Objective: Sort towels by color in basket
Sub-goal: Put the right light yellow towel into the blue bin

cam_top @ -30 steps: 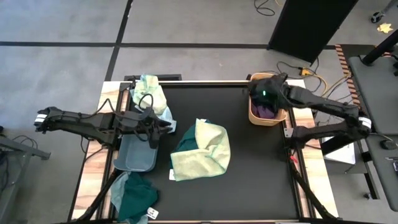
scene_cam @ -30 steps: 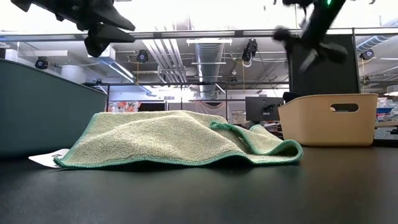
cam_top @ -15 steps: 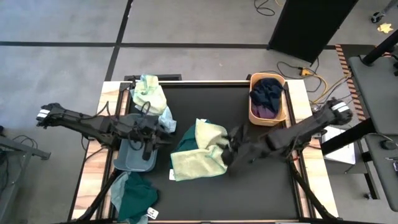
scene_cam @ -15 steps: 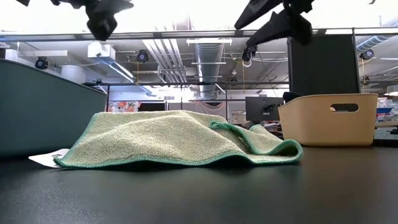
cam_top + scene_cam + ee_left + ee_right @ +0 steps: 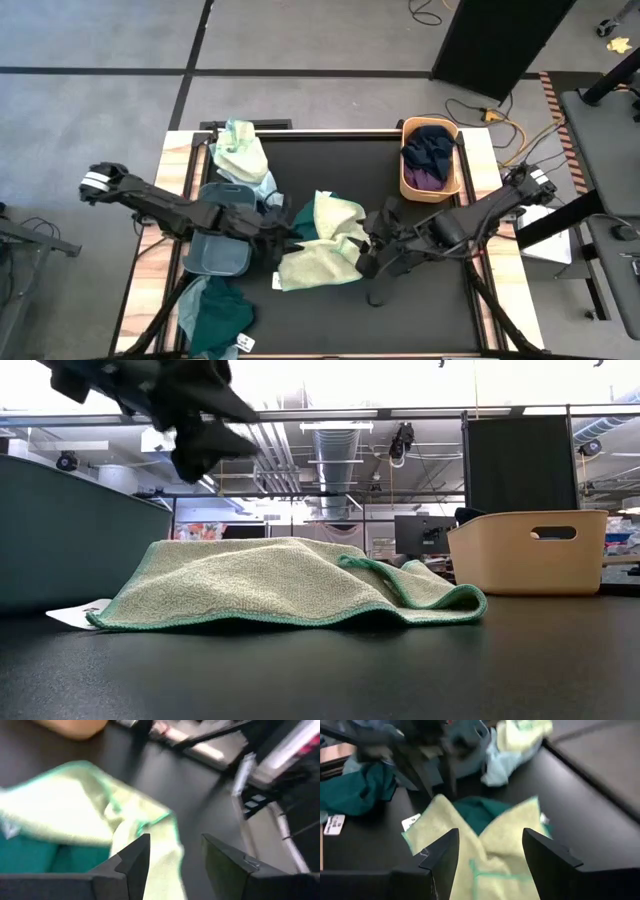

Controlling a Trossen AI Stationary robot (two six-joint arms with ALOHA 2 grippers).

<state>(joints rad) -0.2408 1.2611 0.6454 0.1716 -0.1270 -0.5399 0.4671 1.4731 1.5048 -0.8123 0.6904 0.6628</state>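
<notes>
Both tools spread apart, empty: left tool and right tool flanking the pale yellow-green towel mid-counter, seemingly for a two-sided pickup. Navy and purple towels already in the beige basket.

Both arms reaching inward low over the table centre, left pincer fingers spread, right pincer fingers spread

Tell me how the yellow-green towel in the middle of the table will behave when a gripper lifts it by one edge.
The yellow-green towel will probably hang limp: it lies crumpled in soft folds, one corner flopped over. It looks thin, so likely light. Its looped weave in the low view suggests the fingers won't slip. It partly covers a dark teal towel, which may drag along.
</notes>
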